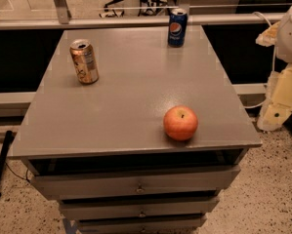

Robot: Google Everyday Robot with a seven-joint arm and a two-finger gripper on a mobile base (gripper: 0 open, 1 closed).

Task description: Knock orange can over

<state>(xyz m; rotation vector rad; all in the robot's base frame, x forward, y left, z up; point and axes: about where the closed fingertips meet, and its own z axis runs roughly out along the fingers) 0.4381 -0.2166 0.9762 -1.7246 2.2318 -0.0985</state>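
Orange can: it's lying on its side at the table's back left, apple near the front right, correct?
No. The camera view shows the orange can standing upright at the back left of the table, not on its side. The apple is near the front right. The pincer is beyond the table's right edge, away from the can.

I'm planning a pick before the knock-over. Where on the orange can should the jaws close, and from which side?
Probably around the middle of the orange can, jaws across its round wall, coming from its right. It stands upright on the table, well apart from the apple, and the gripper is off the table's right edge.
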